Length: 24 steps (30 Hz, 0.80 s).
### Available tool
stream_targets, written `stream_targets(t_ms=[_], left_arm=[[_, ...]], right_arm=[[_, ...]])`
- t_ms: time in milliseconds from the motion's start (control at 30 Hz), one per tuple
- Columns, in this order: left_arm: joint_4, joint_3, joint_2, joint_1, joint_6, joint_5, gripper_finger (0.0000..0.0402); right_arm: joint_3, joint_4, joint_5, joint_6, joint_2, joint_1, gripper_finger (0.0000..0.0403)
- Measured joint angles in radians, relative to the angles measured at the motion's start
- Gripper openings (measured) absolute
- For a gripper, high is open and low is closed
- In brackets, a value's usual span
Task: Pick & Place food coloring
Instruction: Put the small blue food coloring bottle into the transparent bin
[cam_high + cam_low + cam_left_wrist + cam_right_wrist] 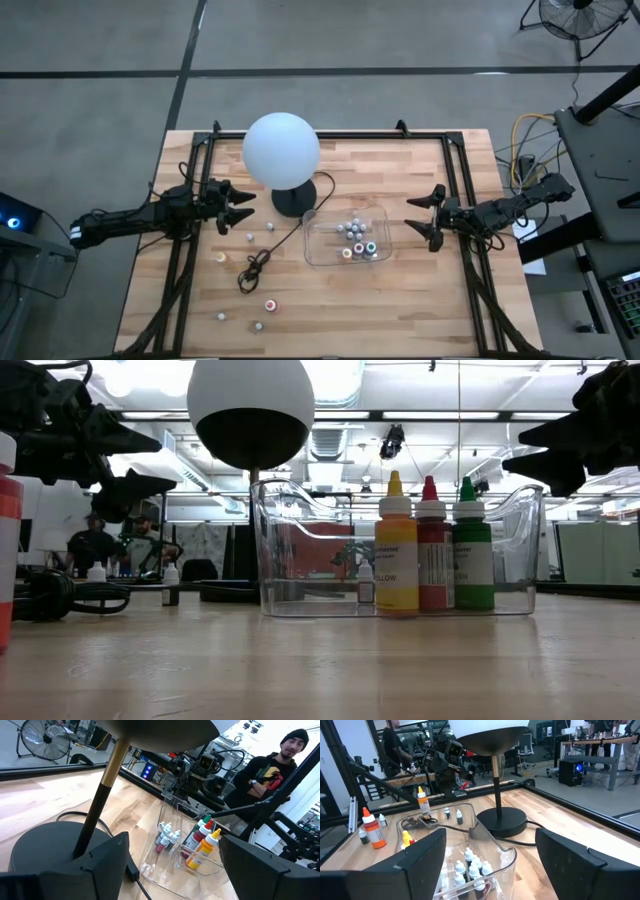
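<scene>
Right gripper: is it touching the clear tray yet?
Apart. In the high view the right gripper, jaws open, sits beyond the right end of the clear tray, with bare wood between them; the low view shows it raised above the tray.

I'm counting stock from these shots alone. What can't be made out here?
- High view: bottles in the tray are too small and clustered to count.
- Low view: the yellow bottle, red bottle and green bottle hide those behind.
- Right wrist view: the right gripper's finger covers part of the tray.
</scene>
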Motion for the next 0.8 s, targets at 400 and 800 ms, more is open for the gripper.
stream_targets(t_ms=[400, 800], left_arm=[[0.000, 0.000, 0.000, 0.000, 0.000, 0.000, 0.0279], [0.000, 0.000, 0.000, 0.000, 0.000, 0.000, 0.0279]], right_arm=[[0.000, 0.000, 0.001, 0.000, 0.000, 0.000, 0.0301], [0.000, 0.000, 0.001, 0.000, 0.000, 0.000, 0.0301]])
